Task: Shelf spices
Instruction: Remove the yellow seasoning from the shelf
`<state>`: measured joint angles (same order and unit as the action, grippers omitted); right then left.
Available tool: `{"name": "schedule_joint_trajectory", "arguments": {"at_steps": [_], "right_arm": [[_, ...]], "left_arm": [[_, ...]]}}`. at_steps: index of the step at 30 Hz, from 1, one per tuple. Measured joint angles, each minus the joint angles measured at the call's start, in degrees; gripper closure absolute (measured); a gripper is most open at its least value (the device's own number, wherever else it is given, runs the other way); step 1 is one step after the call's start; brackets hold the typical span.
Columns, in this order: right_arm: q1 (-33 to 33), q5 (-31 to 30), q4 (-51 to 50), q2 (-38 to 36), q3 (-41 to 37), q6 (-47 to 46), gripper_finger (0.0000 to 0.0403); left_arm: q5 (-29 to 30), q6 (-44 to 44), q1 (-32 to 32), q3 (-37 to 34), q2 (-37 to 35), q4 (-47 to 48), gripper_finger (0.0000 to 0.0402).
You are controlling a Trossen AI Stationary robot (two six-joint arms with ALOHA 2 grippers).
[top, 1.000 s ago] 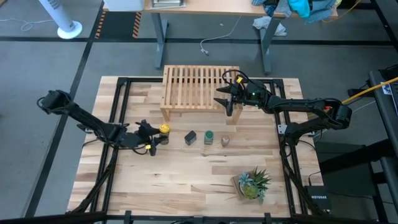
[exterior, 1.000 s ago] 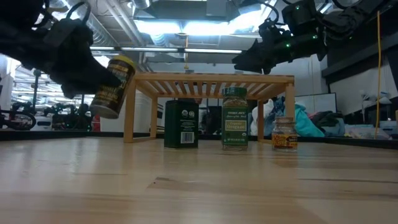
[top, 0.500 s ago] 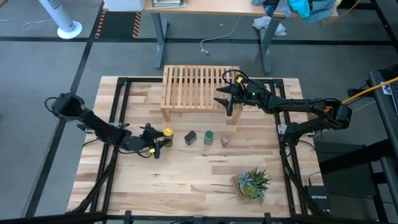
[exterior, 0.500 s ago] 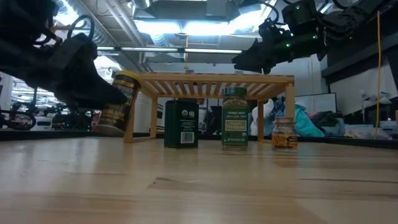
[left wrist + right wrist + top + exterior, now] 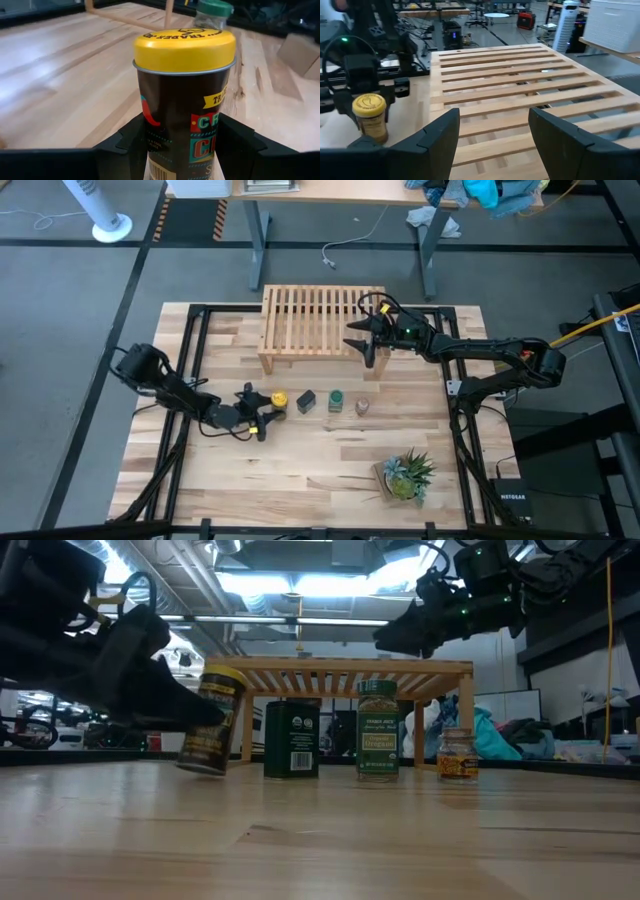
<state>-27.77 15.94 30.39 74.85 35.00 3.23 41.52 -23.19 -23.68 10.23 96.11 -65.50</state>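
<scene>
- Left gripper (image 5: 264, 406) is clamped on the yellow-lidded jar (image 5: 278, 398), beside the black tin (image 5: 306, 401).
- Right gripper (image 5: 359, 344) hovers spread and empty over the shelf (image 5: 310, 320), beyond the tin.

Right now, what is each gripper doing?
Left gripper: closed on the yellow-lidded dark spice jar.
Right gripper: open, empty, over the light-wood slatted shelf.

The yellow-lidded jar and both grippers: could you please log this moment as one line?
left gripper: shut on yellow-lidded jar, tilted, low over table | right gripper: open above light-wood slatted shelf | shelf top: no spices
</scene>
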Motion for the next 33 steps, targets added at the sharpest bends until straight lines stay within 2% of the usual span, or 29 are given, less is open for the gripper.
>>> {"name": "schedule_joint_trajectory", "arguments": {"at_steps": [6, 11, 21, 33], "right_arm": [[0.0, 3.24, 0.14, 0.0, -0.02, 0.21, 0.016], [0.0, 3.24, 0.11, 0.0, -0.02, 0.21, 0.016], [0.0, 3.24, -0.02, 0.0, -0.02, 0.21, 0.016], [0.0, 3.24, -0.05, 0.0, -0.01, 0.24, 0.016]], "left_arm": [[0.44, 3.83, 0.62, 3.12, 4.68, -1.0, 0.0227], [0.39, 2.84, 1.62, 5.02, 7.17, -0.61, 0.02], [0.04, 0.34, 1.62, 5.61, 7.29, -0.13, 0.019], [0.05, 3.86, 1.7, 5.59, 4.07, -1.52, 0.0188]]}}
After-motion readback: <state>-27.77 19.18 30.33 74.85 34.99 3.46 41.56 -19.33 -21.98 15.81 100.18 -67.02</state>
